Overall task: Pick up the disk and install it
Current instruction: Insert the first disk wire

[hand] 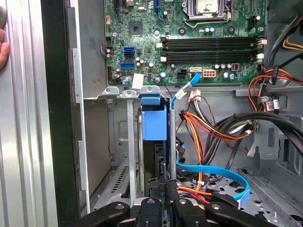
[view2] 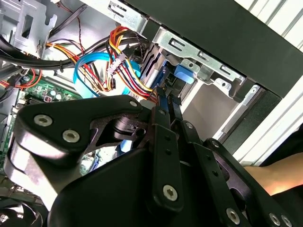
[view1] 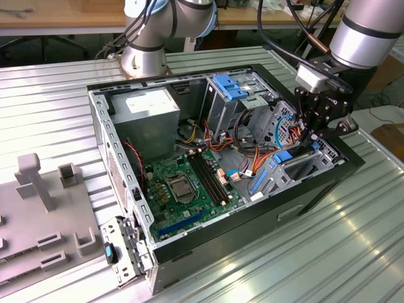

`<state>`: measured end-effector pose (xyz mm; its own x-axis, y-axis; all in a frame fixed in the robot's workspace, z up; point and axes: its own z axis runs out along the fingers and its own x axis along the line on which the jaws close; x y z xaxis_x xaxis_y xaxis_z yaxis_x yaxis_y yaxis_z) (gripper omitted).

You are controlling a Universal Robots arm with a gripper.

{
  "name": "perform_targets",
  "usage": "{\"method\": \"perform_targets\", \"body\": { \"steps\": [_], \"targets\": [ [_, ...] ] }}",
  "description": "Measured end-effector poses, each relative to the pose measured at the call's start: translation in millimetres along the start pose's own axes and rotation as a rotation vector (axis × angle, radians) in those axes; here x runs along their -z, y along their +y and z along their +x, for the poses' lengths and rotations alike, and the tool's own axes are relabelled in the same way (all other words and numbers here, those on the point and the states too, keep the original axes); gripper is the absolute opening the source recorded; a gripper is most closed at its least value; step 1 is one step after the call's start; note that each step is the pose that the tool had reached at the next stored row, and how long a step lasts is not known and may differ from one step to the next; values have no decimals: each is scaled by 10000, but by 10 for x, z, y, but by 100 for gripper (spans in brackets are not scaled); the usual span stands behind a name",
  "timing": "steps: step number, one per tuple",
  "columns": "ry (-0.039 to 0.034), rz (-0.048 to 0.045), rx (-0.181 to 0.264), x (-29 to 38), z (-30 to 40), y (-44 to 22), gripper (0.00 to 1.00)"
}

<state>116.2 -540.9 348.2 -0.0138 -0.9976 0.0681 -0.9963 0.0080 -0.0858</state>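
Gripper (view1: 314,136) sits low inside the open computer case (view1: 126,189), at the drive bay by the case's front corner on the exterior view's right. In both wrist views the fingers (hand: 158,201) look pinched nearly together on the edge of the disk (hand: 154,123), which stands on edge in the bay slot, blue rail showing, beside the motherboard (view1: 189,183). Cables (hand: 213,127) bunch alongside.

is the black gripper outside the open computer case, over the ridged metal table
No, in the exterior view the black gripper reaches down inside the open computer case, at its drive bay end.
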Motion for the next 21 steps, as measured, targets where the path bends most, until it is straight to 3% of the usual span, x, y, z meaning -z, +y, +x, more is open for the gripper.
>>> {"method": "perform_targets", "body": {
  "steps": [10, 18, 21],
  "targets": [
    [22, -18, -256, -4, -9, 0, 16],
    [2, -26, -257, -61, -12, 6, 16],
    [-7, -40, -257, -113, -15, 9, 16]
  ]
}}
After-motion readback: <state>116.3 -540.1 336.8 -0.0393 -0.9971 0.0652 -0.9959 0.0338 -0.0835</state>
